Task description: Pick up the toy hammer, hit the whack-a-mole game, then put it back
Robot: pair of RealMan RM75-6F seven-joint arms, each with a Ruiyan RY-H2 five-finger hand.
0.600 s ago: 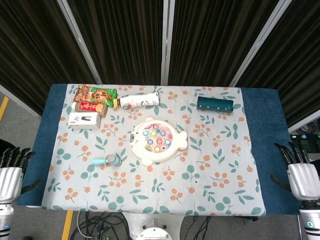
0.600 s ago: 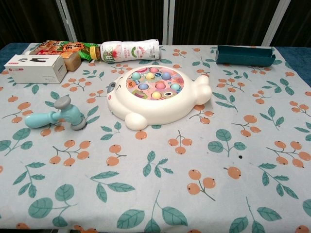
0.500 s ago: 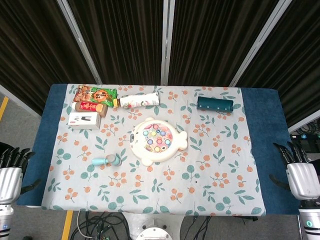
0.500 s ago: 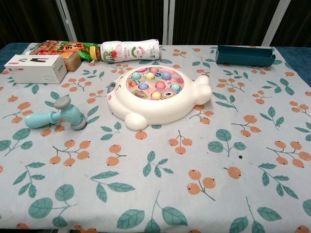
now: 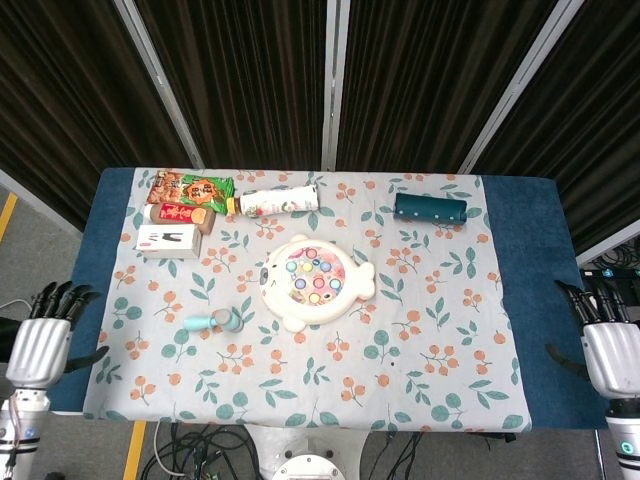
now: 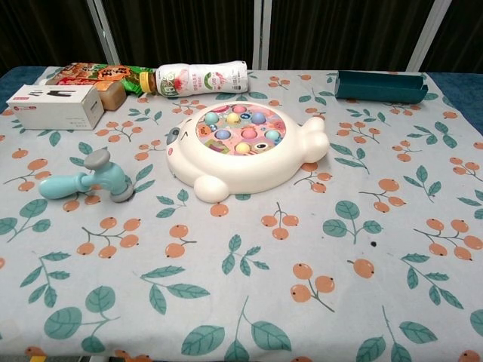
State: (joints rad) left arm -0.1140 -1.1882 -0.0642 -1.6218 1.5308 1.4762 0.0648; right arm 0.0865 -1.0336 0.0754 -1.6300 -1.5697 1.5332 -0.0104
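Since the earlier frames the left hand point(image 5: 40, 345) has come in toward the near-left edge of the bench point(image 5: 530, 260), while the right hand point(image 5: 610, 350) has slipped slightly lower and outward past the near-right edge; nothing on the cloth has shifted. Both hands show only in the head view, each empty with fingers spread apart and pointing away from the robot. The toy hammer point(image 6: 89, 181) lies on its side on the floral cloth point(image 6: 302, 249), left of and near the whack-a-mole game point(image 6: 245, 147), its turquoise handle pointing left and its grey-capped head toward the game, not touching it. The game, a white animal-shaped base with pastel pegs, sits about mid-cloth. Along the far edge lie a bottle point(image 6: 198, 78) on its side, a green snack packet point(image 5: 192, 187) to its left, a red-labelled bottle point(image 5: 180, 213) just nearer than the packet, and a white box point(image 6: 53, 106) nearer again. A dark green case point(image 6: 379, 86) rests at the far right.
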